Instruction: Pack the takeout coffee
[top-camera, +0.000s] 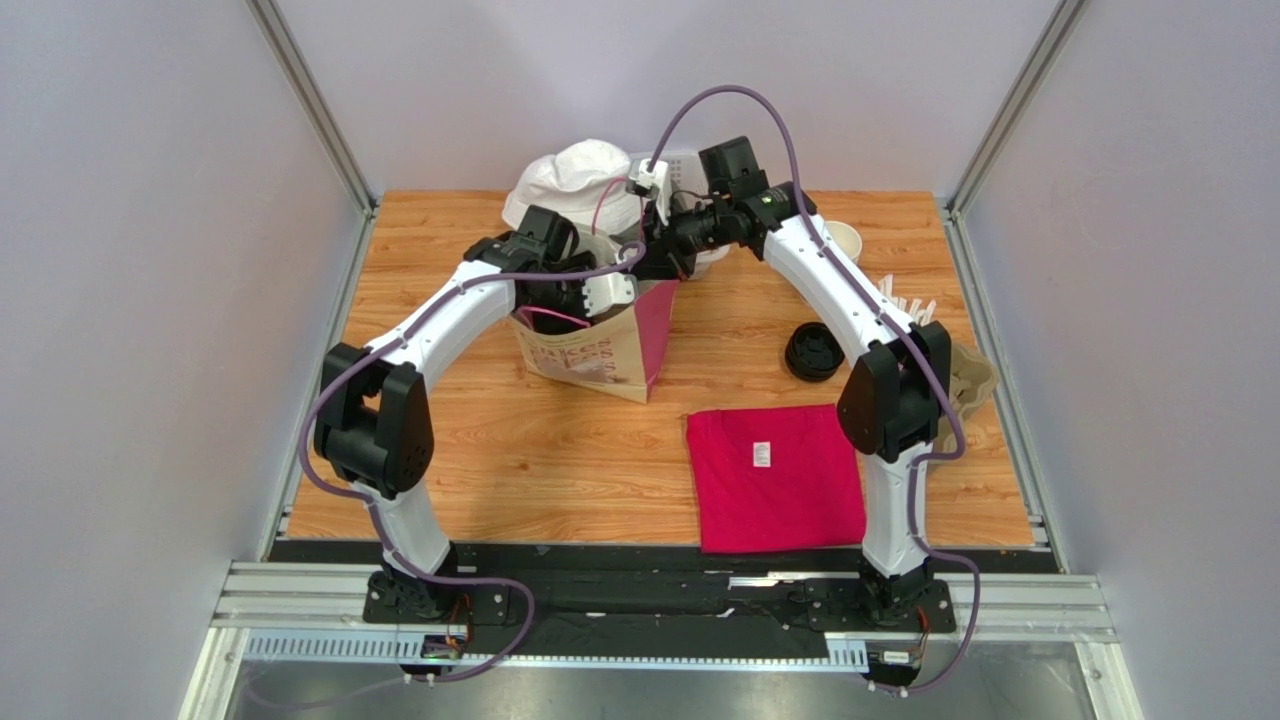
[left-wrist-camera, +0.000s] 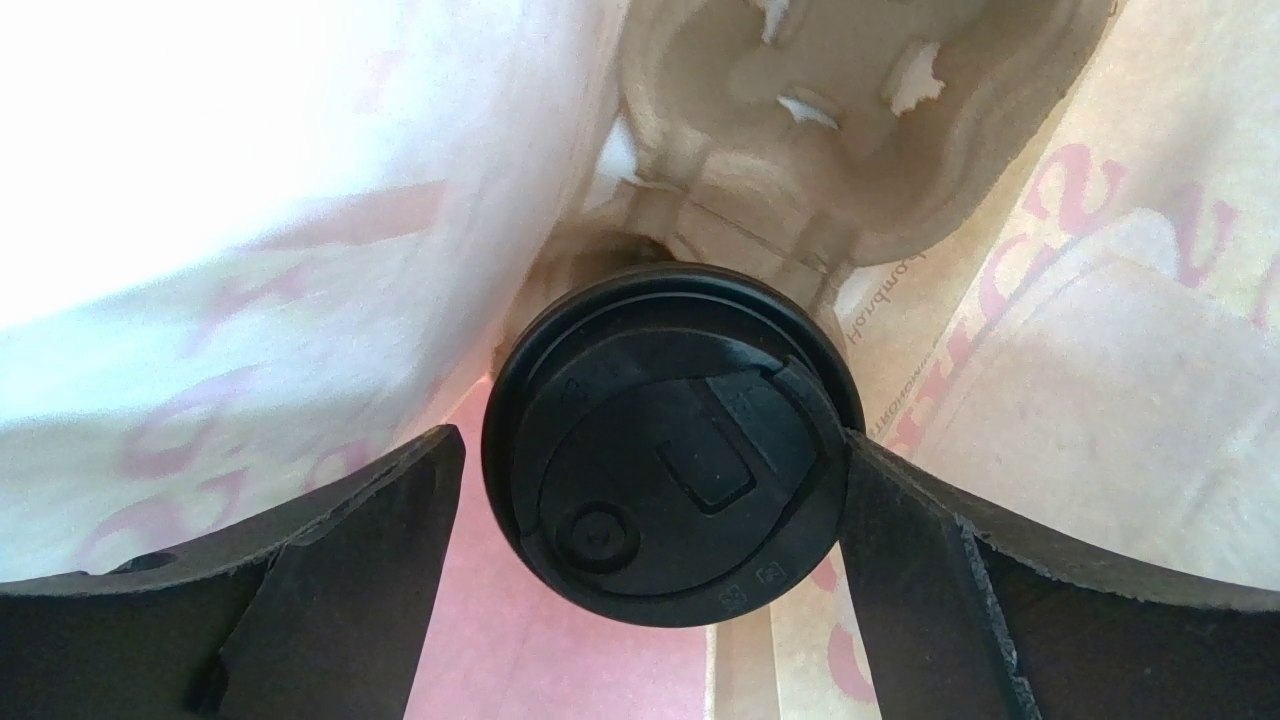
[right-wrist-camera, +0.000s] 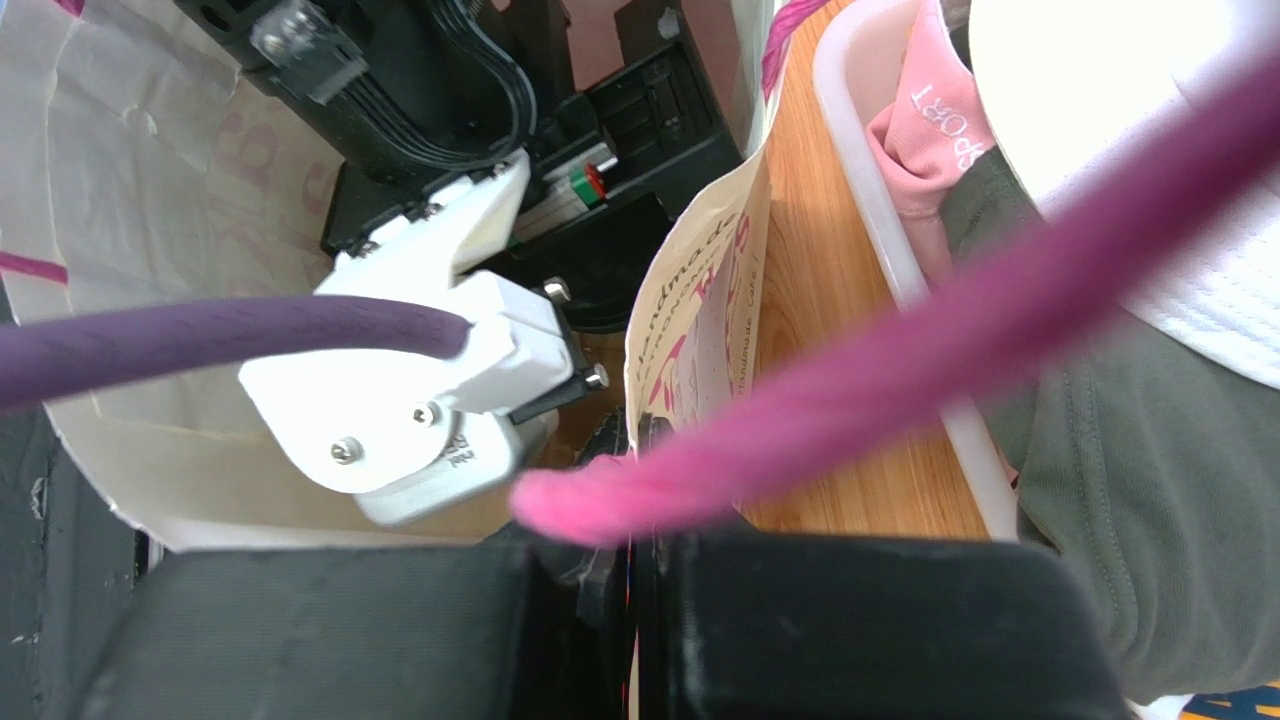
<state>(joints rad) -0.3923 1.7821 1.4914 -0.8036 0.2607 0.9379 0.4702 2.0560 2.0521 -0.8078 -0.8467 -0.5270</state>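
Takeout coffee (left-wrist-camera: 672, 480), with its black lid on, stands down inside the paper bag (top-camera: 589, 354). My left gripper (left-wrist-camera: 654, 450) is around it, fingers apart. My right gripper (right-wrist-camera: 631, 593) is clamped on the bag's rim.

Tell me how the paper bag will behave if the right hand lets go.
The paper bag looks thin, light shining through its walls, so probably light and floppy. The right hand, shut on its rim, seems to hold the mouth open; released, it may sag inward.
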